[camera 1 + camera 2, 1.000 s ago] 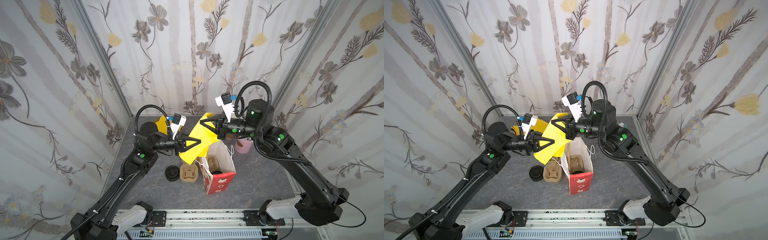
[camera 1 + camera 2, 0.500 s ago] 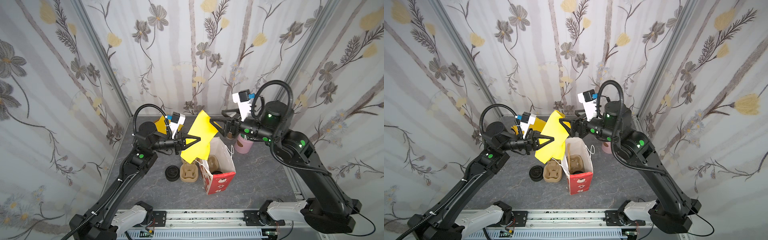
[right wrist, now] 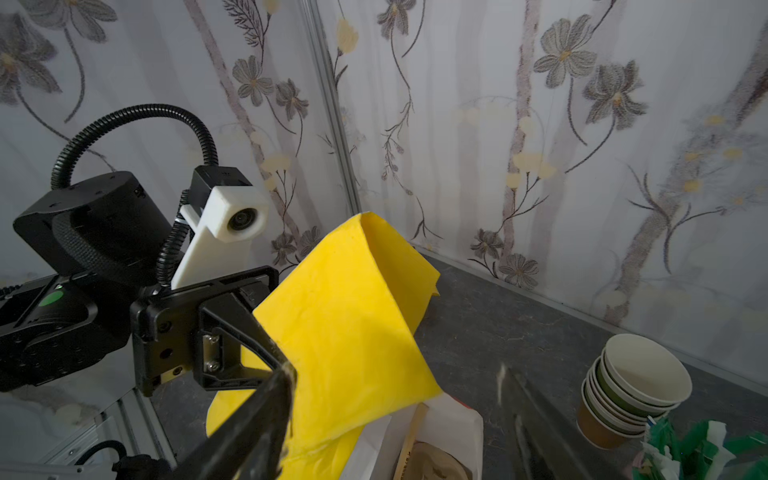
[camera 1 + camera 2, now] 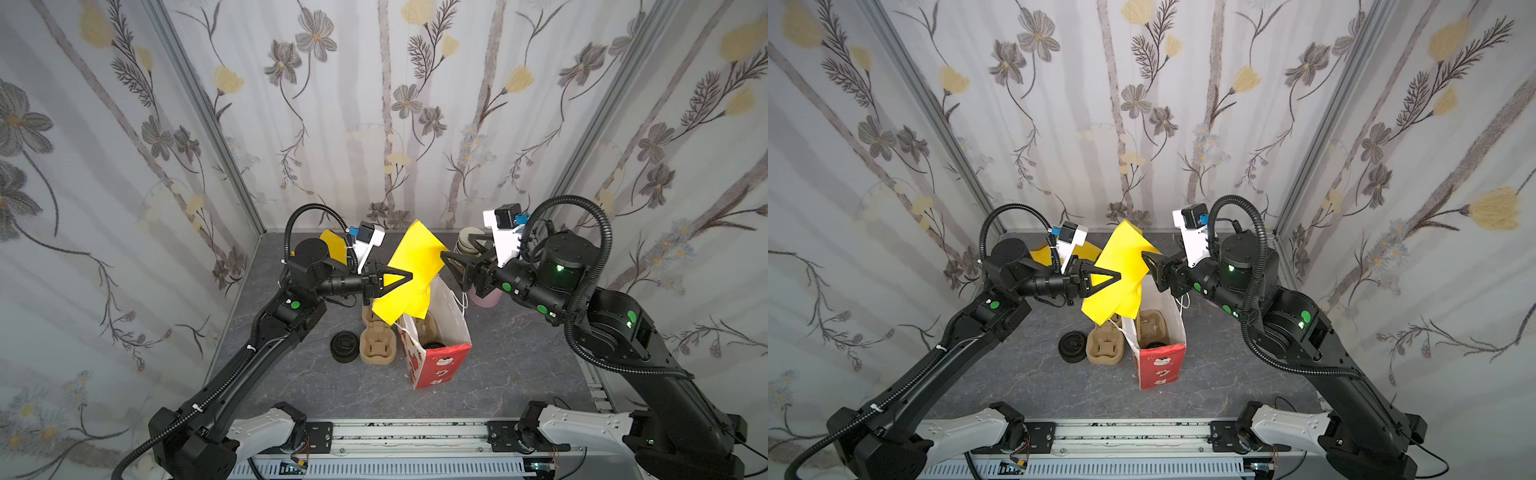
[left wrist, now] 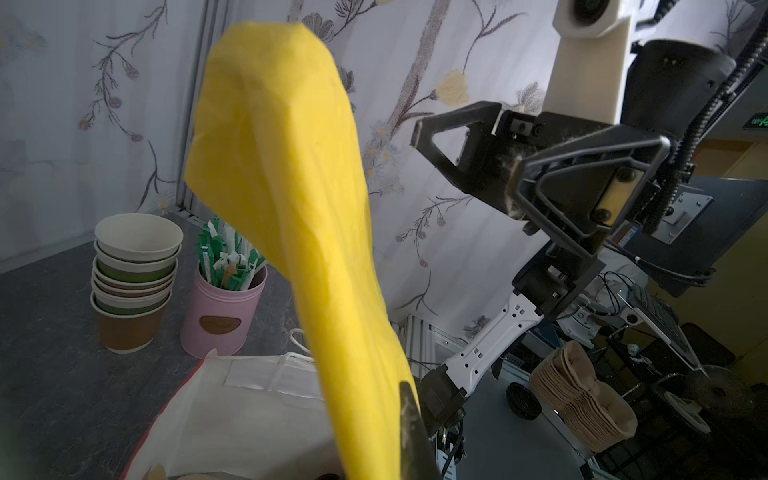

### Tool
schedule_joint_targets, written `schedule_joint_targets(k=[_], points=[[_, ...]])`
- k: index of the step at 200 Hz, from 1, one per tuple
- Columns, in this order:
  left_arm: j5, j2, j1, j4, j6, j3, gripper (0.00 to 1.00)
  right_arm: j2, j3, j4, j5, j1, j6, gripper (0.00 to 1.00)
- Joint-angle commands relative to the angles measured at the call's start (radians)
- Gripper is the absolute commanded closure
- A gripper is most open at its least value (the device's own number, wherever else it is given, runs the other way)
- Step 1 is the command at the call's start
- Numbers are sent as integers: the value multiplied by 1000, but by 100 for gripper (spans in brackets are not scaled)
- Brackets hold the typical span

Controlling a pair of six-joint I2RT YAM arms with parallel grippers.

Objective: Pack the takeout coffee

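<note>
My left claw point(image 4: 409, 275) is clenched on a crumpled bright yellow paper sheet point(image 4: 415, 257), holding it in the air over the open mouth of the red-and-white paper bag point(image 4: 440, 363) that stands on the dark grey counter point(image 4: 311, 386). My right claw point(image 4: 453, 270) is spread wide and empty, just beside the sheet's other edge. Of the takeout coffee point(image 4: 434, 345) I see only a black round lid low inside the bag, near a brown pulp cup carrier point(image 4: 430, 326).
</note>
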Motion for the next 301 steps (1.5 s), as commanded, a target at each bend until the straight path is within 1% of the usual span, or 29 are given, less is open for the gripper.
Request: schedule_joint_targets(k=[1,20,34,43,51,68,81,101,125,137,160,181,209,225,250,272,301], points=[[-203,-1,-4,-134,-100,60,100,-36,-37,32,213,-1,88,25],[-328,-11,-40,-284,-149,114,100,-77,-82,33,296,-1,160,26],[-402,-16,-81,-362,-194,164,100,-101,-116,42,321,-1,186,26],[-456,-15,-103,-409,-245,182,100,-114,-131,42,344,-1,202,26],[-480,-13,-121,-441,-282,197,100,-123,-144,43,355,-1,209,26],[-570,-2,-181,-512,-360,236,100,-142,-162,44,377,-2,216,27],[-649,13,-232,-569,-420,267,100,-158,-169,45,384,-5,214,27],[-742,58,-309,-679,-505,330,100,-186,-185,45,385,-16,211,27],[-866,143,-424,-832,-574,440,100,-228,-226,44,372,-30,215,27],[-906,175,-457,-883,-609,482,100,-245,-246,45,357,-38,219,27],[-948,243,-494,-947,-656,544,100,-274,-275,45,334,-44,232,28],[-982,329,-517,-1077,-674,633,100,-304,-299,46,324,-44,255,28],[-1064,462,-533,-1287,-631,823,100,-354,-344,66,322,-45,292,29],[-1082,525,-535,-1360,-605,901,100,-379,-359,67,331,-44,305,29],[-1089,575,-535,-1379,-595,934,100,-414,-366,60,353,-45,307,30],[-1067,607,-535,-1378,-588,936,100,-440,-368,44,375,-44,312,30],[-1058,670,-533,-1377,-542,972,100,-458,-374,30,382,-45,322,31]])
